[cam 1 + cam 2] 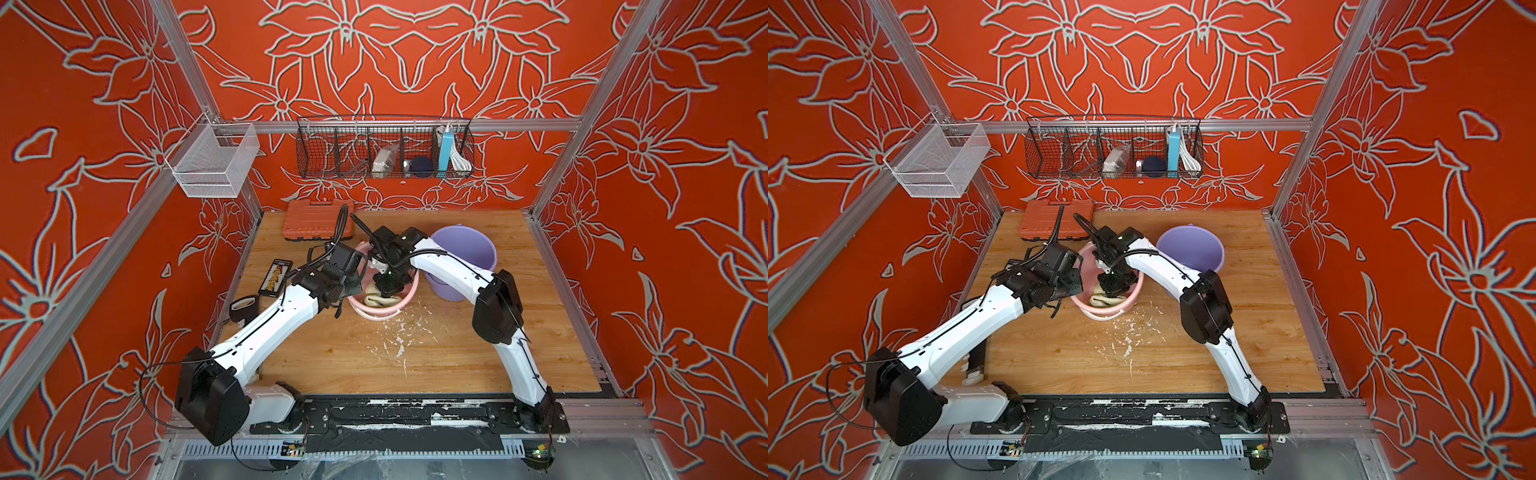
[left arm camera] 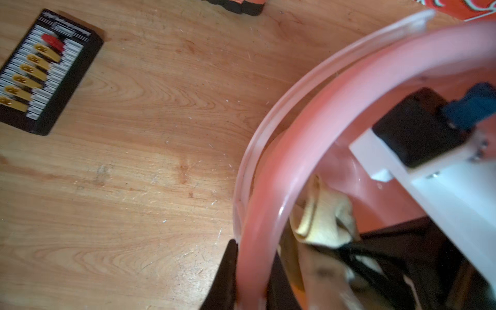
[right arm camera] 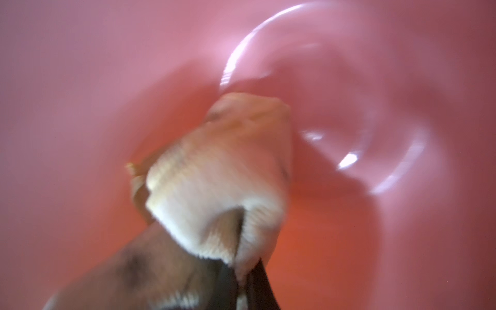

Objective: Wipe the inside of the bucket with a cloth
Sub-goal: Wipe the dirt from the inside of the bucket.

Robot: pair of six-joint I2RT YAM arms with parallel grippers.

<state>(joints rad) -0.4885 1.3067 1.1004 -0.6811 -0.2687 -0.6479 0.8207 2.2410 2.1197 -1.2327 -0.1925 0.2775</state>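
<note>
The right wrist view shows the right gripper (image 3: 243,280) pinched on the soft, stained yellowish-beige cloth (image 3: 222,171), which is bunched beyond its tips inside the round pink plastic bucket (image 3: 107,80). Only the left wrist view shows the left gripper (image 2: 251,280) clamping the bucket's rim.

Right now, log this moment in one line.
left hand: shut on pink bucket rim | right hand: shut on cloth inside bucket | phase: wiping
</note>
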